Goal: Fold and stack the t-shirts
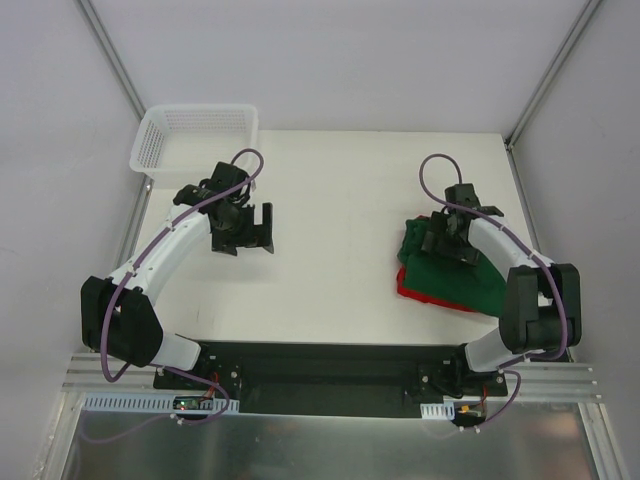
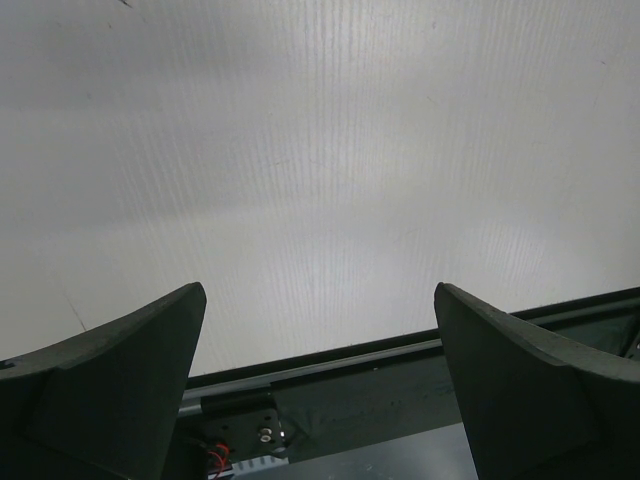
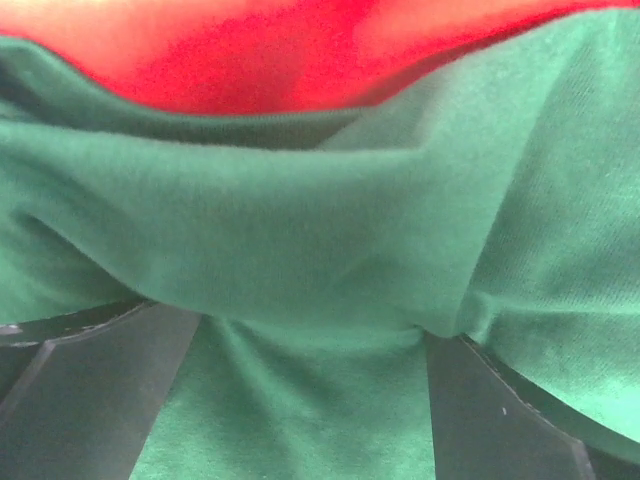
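- The white table point(image 1: 340, 200) carries everything; the t-shirts sit on its right half, toward the near edge, well apart from the left arm.
- A white plastic basket point(image 1: 195, 135) stands at the far left corner, with nothing showing in it from above.
- The green t-shirt point(image 1: 455, 280) lies bunched on top of the red t-shirt point(image 1: 408, 288), of which only a strip shows along the left and near edge. The pile's long side runs roughly from its far-left corner toward the near-right.
- The right gripper point(image 1: 447, 237) is right on the far end of that pile. Its wrist camera shows the green t-shirt point(image 3: 330, 250) filling the view and a fold of it draped between the two spread fingers point(image 3: 90, 390); whether they are pinching the cloth I cannot tell.
- The left gripper point(image 1: 248, 232) hangs over bare table on the left half, jaws wide apart and empty, its fingers point(image 2: 110, 390) framing white tabletop and the table's near edge with the dark rail beyond it.
- So the clothes lie directly under the right arm, and off to the right of the left one, which would need to cross the middle of the table to reach them.
- The green one looks rumpled rather than squarely folded, though it does sit stacked on the red.
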Robot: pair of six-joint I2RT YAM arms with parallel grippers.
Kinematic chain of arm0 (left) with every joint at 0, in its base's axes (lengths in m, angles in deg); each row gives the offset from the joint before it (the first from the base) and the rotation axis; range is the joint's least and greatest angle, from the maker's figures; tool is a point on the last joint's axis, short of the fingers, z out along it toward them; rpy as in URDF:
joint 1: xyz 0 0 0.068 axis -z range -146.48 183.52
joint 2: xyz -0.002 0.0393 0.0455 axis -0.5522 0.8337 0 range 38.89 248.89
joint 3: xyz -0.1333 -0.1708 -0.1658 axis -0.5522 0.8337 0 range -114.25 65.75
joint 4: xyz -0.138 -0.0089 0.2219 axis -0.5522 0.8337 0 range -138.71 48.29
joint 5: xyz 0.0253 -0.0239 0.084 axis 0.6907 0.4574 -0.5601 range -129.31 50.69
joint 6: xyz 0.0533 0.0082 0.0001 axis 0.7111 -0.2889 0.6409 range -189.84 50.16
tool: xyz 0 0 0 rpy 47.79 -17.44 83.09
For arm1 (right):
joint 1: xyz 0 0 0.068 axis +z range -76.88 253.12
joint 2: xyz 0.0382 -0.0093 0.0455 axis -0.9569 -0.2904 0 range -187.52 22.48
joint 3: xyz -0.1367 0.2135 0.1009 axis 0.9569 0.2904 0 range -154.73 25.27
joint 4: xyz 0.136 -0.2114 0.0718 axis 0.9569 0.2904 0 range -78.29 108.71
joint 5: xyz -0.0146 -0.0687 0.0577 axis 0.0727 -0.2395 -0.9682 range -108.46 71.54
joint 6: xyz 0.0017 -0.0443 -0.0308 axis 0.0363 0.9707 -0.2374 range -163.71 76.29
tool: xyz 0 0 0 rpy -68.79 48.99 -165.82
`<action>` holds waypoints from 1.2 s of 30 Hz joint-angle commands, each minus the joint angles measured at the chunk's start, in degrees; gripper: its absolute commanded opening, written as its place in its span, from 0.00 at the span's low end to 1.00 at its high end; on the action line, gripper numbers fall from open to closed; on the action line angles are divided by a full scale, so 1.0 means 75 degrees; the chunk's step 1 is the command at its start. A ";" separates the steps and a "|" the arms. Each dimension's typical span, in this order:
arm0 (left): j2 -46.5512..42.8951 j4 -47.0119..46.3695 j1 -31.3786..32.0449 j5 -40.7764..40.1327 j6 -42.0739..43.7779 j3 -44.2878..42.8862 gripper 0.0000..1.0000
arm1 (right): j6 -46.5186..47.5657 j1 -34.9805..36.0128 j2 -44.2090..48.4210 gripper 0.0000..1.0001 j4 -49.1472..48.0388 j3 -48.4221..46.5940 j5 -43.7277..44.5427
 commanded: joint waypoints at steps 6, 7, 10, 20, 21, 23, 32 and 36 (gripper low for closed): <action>0.0021 0.0023 0.0108 0.0102 0.0144 -0.0226 0.99 | 0.0074 0.0120 -0.0248 0.96 0.1938 0.0173 0.2401; 0.0009 0.0023 0.0108 0.0101 0.0167 -0.0214 0.99 | 0.0015 0.0097 -0.0143 0.96 0.2066 0.0138 0.2751; -0.0026 0.0011 0.0108 0.0066 0.0225 -0.0214 0.99 | -0.0266 0.0109 0.0068 0.96 0.2347 0.0009 0.3489; 0.0056 0.0023 0.0132 0.0113 0.0144 -0.0190 0.99 | -0.0887 0.0155 0.1814 0.96 0.2992 -0.0190 0.4979; 0.0056 0.0011 0.0155 0.0125 0.0144 -0.0202 0.99 | -0.0946 0.0179 0.2070 0.96 0.3027 -0.0214 0.5108; 0.0056 0.0011 0.0178 0.0113 0.0132 -0.0214 0.99 | -0.1039 0.0307 0.2260 0.96 0.3132 -0.0342 0.5296; 0.0056 0.0011 0.0342 0.0102 0.0085 -0.0308 0.99 | -0.0210 0.1093 0.3420 0.96 0.1754 -0.0416 0.2196; -0.0015 0.0023 0.0366 0.0078 0.0085 -0.0249 0.99 | -0.0161 0.1105 0.2953 0.96 0.0699 -0.0074 0.0893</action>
